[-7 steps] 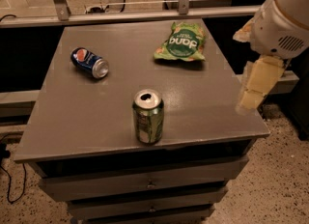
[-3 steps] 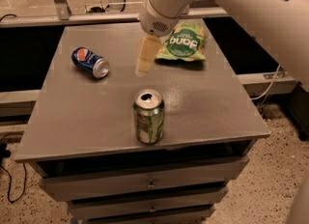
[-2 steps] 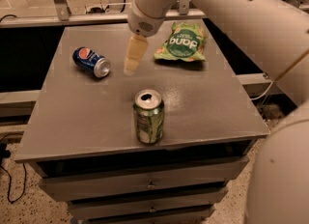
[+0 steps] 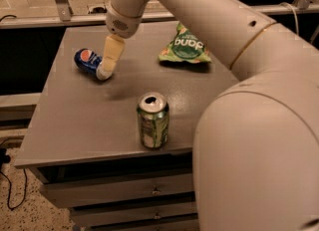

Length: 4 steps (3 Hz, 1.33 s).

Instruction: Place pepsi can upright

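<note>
The pepsi can (image 4: 88, 60) lies on its side at the back left of the grey table (image 4: 75, 120). It is dark blue with a round red-white-blue logo, and its silver end points toward the right front. My gripper (image 4: 110, 57) hangs from the white arm that comes in from the right. It is just right of the can and in front of its silver end.
A green-and-silver can (image 4: 152, 120) stands upright near the table's front edge. A green snack bag (image 4: 185, 46) lies at the back right. The white arm (image 4: 239, 75) fills the right side of the view. Drawers (image 4: 124, 187) sit under the table top.
The arm has swung from the table's right edge across to the left. The gripper is now next to the pepsi can. Both cans and the bag have not moved.
</note>
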### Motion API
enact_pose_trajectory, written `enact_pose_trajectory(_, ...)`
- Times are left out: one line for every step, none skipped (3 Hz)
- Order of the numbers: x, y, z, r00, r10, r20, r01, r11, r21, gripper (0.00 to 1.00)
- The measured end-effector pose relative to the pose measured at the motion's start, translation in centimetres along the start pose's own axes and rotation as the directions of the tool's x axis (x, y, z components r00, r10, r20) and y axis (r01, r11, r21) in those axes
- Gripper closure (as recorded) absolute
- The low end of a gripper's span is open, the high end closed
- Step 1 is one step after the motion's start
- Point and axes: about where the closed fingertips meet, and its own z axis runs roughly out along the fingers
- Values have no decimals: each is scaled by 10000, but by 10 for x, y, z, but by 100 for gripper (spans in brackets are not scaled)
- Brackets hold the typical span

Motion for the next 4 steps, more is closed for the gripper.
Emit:
enact_pose_trajectory(-28,4,11,9988,491,72,-488,9981,-384,0)
enact_pose_trajectory(-52,11,23,9960,891,73,-885,9945,-558,0)
enact_pose_trajectory(-69,18,40,9908,1341,-182,-1346,9905,-286,0)
enact_pose_trajectory(-71,20,63,9810,1825,-656,-1818,9832,159,0)
